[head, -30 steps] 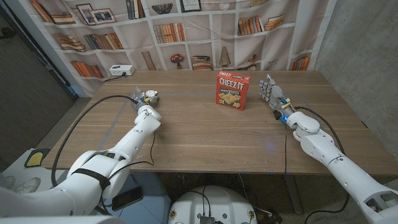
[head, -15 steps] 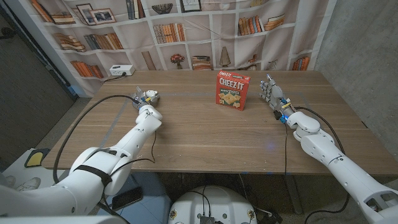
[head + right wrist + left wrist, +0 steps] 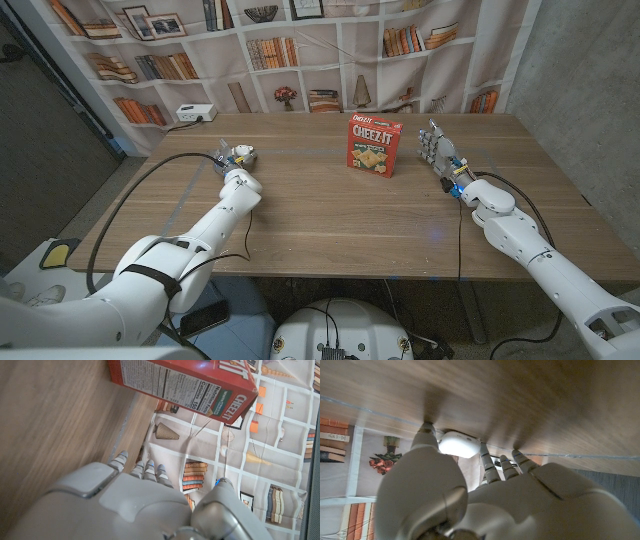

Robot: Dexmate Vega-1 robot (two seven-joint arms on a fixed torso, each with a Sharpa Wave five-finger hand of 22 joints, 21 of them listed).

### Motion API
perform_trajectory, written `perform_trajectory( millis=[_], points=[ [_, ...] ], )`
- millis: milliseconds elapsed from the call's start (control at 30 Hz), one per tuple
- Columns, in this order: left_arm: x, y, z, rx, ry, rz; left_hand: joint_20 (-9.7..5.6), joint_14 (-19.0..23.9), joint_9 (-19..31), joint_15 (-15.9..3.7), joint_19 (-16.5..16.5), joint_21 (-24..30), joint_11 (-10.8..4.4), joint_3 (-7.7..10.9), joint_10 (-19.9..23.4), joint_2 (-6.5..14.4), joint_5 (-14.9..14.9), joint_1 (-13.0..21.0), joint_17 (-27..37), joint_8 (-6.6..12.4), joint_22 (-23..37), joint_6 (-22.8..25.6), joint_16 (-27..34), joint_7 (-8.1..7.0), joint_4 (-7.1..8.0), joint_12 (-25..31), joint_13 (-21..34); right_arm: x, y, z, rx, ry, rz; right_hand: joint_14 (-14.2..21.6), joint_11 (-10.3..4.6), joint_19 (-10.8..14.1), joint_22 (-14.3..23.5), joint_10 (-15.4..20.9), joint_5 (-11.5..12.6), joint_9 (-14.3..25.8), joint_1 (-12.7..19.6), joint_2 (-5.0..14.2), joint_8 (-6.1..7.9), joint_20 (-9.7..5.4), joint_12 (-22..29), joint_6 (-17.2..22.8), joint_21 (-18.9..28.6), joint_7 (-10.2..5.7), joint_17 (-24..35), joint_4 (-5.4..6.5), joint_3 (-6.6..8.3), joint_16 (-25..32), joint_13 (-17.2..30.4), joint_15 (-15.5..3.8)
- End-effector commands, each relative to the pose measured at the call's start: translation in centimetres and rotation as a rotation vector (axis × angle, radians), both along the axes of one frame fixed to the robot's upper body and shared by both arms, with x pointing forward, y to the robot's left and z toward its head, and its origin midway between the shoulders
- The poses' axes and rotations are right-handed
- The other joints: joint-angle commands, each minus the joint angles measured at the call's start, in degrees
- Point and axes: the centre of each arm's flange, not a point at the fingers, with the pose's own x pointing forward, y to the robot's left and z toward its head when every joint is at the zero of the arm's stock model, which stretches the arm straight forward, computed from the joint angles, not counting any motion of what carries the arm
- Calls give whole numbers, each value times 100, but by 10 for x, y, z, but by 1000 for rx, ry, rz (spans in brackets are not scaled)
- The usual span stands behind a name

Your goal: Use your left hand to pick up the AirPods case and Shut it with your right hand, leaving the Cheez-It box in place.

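Reaching over the far left part of the brown wooden table, the robot's left hand is at the small white rounded AirPods case, and the task looks to be in its first step. In the left wrist view the case sits on the table surface between the thumb and the other fingers, whose tips come down to the wood on either side of it. The fingers bracket the case, but whether they actually press on it is not clear from these pictures, so I cannot tell if the hand has a grip yet or is merely placed around it. The case does not appear lifted: it lies against the tabletop. Whether its lid is open or closed cannot be made out at this size.

The right hand stands on the right side of the table, fingers pointing forward and apart, holding nothing. It is well apart from the case, with the red cardboard Cheez-It box upright between the two hands, nearer the right one. The right wrist view shows the same box close ahead of that hand, with no contact.

As a judgement: nothing is finished so far. Securing the grip, raising the case, bringing the right hand across and pressing the lid down all remain. The box stands untouched, and the right hand's path to the case ought to pass clear of it.
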Motion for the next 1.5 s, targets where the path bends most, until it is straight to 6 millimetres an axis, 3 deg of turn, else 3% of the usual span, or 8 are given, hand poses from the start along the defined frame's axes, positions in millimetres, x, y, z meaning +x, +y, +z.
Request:
perform_trajectory(
  millis=[33, 167, 267, 367, 533, 767, 933, 1500],
  points=[
    [1, -4, 1, 7, -8, -17, 7, 65, 14, -17, 66, 29, -227, 145, 308, 209, -30, 175, 13, 42, 10, -839, 33, 108, -60, 45, 35, -2, -1, -1, 3, 1, -1, -505, -47, 18, 32, 7, -16, 16, 11, 51, 21, 56, 28, -16, 21, -13, 21, -31, 19, 43, 12, -15],
    [1, -7, -2, 7, -12, -16, -2, 130, 14, -65, 95, 30, -273, 227, 401, 300, -67, 311, 3, 51, 8, -770, 43, 99, -132, 71, 38, -2, -1, -1, 0, 0, -5, -504, -49, 18, 32, 0, -17, 16, 11, 53, 22, 57, 24, -14, 21, -10, 21, -32, 21, 43, 12, -7],
    [2, -7, -3, 8, 5, -31, -18, 246, 15, -121, 143, 31, -256, 437, 590, 501, -181, 586, -3, 67, 7, -632, 55, 114, -257, 137, 52, -3, 0, -2, 3, 0, -3, -506, -48, 18, 32, -5, -17, 16, 11, 54, 21, 56, 22, -14, 21, -14, 21, -33, 21, 42, 12, -10],
    [1, -6, -4, 13, -2, -29, -23, 334, 15, -134, 154, 23, -320, 595, 737, 540, -318, 806, -11, 59, 5, -570, 48, 132, -362, 209, 70, -3, -1, -1, 5, 0, -5, -509, -45, 17, 32, -9, -17, 16, 11, 55, 21, 56, 21, -16, 21, -17, 21, -34, 22, 41, 12, -12],
    [-1, -4, -6, -1, -8, -19, -33, 577, 15, -200, 163, 15, -367, 742, 1014, 528, -485, 977, -2, 42, 4, -461, 79, 135, -399, 377, 123, -3, 1, 0, -3, -5, -4, -507, -46, 16, 32, -7, -18, 16, 11, 56, 21, 59, 22, -15, 20, -19, 21, -36, 22, 42, 12, -10],
    [-3, -3, -6, -4, -13, -11, 19, 1073, 16, -338, 223, 18, -427, 857, 1557, 522, -692, 861, 105, 35, -1, -208, 208, 148, -245, 787, 290, -3, 3, 2, 1, -7, 0, -508, -50, 16, 32, -4, -19, 15, 10, 55, 20, 58, 23, -18, 20, -19, 21, -38, 22, 42, 12, -10],
    [-5, -2, -7, -13, -29, -11, -19, 1449, 17, -524, 358, 42, -480, 954, 1935, 522, -785, 835, 172, 36, -4, -12, 302, 161, -230, 1121, 456, -3, 4, 3, -9, -11, -1, -509, -42, 16, 32, -5, -20, 15, 10, 56, 18, 57, 22, -22, 20, -20, 21, -40, 23, 41, 12, -13],
    [-15, -2, -3, -69, -140, -28, -90, 1513, 20, -554, 406, 19, -478, 1108, 1787, 514, -827, 834, 229, -35, -4, -8, 236, 171, -240, 1279, 649, -5, 4, 0, -11, -8, 4, -499, -47, 19, 32, -5, -22, 15, 6, 58, 18, 52, 22, -22, 21, -20, 22, -44, 23, 45, 12, -10]
  ],
)
